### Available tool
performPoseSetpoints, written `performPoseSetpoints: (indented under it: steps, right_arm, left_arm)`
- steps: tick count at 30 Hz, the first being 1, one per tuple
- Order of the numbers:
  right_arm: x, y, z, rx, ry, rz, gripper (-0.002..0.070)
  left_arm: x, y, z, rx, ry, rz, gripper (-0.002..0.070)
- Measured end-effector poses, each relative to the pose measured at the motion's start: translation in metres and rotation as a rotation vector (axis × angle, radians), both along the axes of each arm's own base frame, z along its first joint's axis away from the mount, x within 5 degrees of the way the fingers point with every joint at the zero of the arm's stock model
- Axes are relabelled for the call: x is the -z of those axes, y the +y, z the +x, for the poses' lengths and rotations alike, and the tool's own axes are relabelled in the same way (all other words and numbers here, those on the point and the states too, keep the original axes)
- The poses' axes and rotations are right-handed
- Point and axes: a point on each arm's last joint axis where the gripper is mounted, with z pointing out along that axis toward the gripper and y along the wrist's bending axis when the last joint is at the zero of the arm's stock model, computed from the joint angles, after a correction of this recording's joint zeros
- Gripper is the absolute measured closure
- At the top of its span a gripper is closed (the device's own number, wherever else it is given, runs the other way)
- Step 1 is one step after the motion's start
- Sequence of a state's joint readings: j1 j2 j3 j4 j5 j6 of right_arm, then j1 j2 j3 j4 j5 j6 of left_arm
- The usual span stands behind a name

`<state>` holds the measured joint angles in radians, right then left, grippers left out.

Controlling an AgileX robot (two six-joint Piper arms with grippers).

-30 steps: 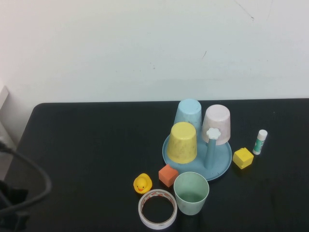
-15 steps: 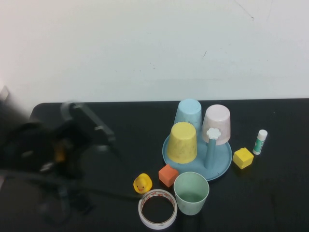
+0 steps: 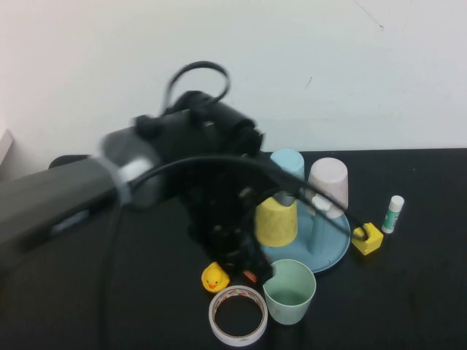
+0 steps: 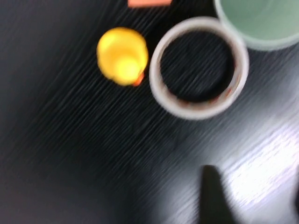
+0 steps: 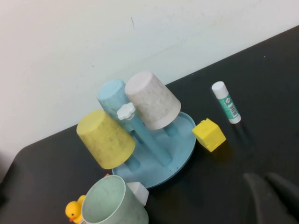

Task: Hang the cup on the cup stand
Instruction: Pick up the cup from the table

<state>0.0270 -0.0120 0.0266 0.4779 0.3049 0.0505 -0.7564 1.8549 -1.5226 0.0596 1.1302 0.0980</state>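
Cup (image 3: 290, 291): stood upright on the worktop (image 3: 408, 306), beside the cup stand (image 3: 332, 251).
Left end effector (image 3: 248, 264): held above the duck (image 3: 214, 278); fingers partly open.
Right end effector (image 5: 271, 193): fingers together.

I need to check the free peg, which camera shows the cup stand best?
The right wrist view: the cup stand, its three hung cups and free peg all show. In the high view the left arm covers part; the left wrist view misses it.

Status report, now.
Left gripper low beside cup. Right gripper shut, back from cup stand. Cup upright on table, unhung. Tape roll, duck close by.
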Motion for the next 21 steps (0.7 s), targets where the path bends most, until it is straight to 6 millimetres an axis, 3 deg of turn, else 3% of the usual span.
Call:
performPoseSetpoints:
  steps: [3, 5, 7, 12, 21]
  right_arm:
    - [0.000, 0.000, 0.000, 0.000, 0.000, 0.000, 0.0678]
    - [0.000, 0.000, 0.000, 0.000, 0.000, 0.000, 0.0678]
    - [0.000, 0.000, 0.000, 0.000, 0.000, 0.000, 0.0678]
    - [0.000, 0.000, 0.000, 0.000, 0.000, 0.000, 0.0678]
    - [0.000, 0.000, 0.000, -0.005, -0.004, -0.018, 0.0678]
  left_arm:
    - [0.012, -0.016, 0.014, -0.027, 0.027, -0.011, 0.0207]
    - [0.021, -0.025, 0.021, -0.037, 0.038, -0.025, 0.0123]
    - [0.030, -0.032, 0.026, -0.044, 0.050, -0.046, 0.0088]
    - [0.054, -0.045, 0.036, -0.086, 0.055, -0.096, 0.0089]
    - [0.085, -0.044, 0.058, -0.242, 0.085, -0.196, 0.0111]
